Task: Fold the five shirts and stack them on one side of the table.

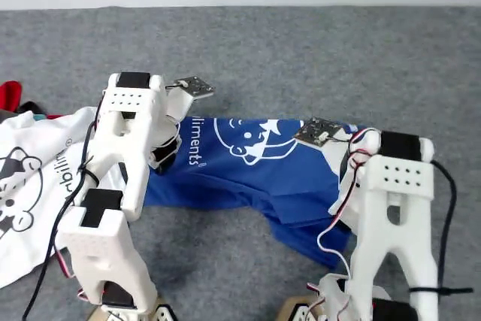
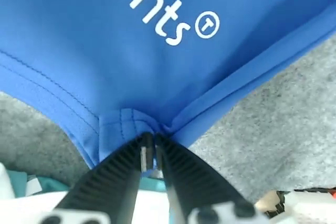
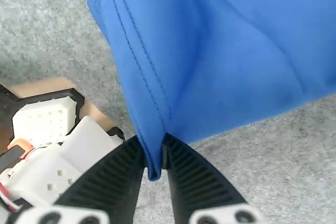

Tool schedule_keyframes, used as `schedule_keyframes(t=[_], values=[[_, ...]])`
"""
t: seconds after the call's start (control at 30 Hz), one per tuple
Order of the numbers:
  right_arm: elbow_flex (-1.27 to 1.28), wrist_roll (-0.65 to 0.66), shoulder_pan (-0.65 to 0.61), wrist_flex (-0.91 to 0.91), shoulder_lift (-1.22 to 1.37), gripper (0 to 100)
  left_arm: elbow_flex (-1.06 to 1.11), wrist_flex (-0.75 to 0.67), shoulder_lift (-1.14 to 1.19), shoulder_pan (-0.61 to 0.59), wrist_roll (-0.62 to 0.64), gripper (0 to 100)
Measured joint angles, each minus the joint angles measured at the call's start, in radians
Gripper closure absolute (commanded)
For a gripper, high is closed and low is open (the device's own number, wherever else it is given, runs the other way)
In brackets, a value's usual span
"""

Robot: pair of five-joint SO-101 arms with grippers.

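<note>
Blue shirt [image 1: 248,163]: spread across the middle of the high view between the two arms, white print facing up, rumpled and bunched toward the lower right.
Left pincer [image 2: 152,142]: fingers pressed together on a stitched fold of the blue shirt [image 2: 157,51], close to the white lettering.
Right pincer [image 3: 155,148]: clamped on a hemmed edge of the blue shirt [image 3: 220,51], the cloth running between its fingers.
White shirt [image 1: 34,186]: at the left edge of the high view, flat on the counter [image 1: 301,58], partly under the left arm [image 1: 120,163], just beside the blue shirt.
Red and dark cloth [image 1: 9,94]: far left edge, above the white shirt.
Right arm [image 1: 391,208]: lower right of the high view, over the blue shirt's bunched end.
Counter: grey and felt-like.
</note>
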Motion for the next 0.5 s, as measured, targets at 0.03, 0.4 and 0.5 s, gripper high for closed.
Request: schedule_keyframes(t=[0.03,0.4,0.5], values=[[0.0,0.0,0.0,0.0,-0.005,98.8,0.0,0.0,0.0,-0.003,0.0,100],[0.003,-0.002,0.002,0.0,-0.014,98.0,0.0,0.0,-0.002,-0.008,0.0,95],[0.003,-0.002,0.003,0.002,-0.015,90.3,0.0,0.0,-0.002,-0.008,0.0,90]])
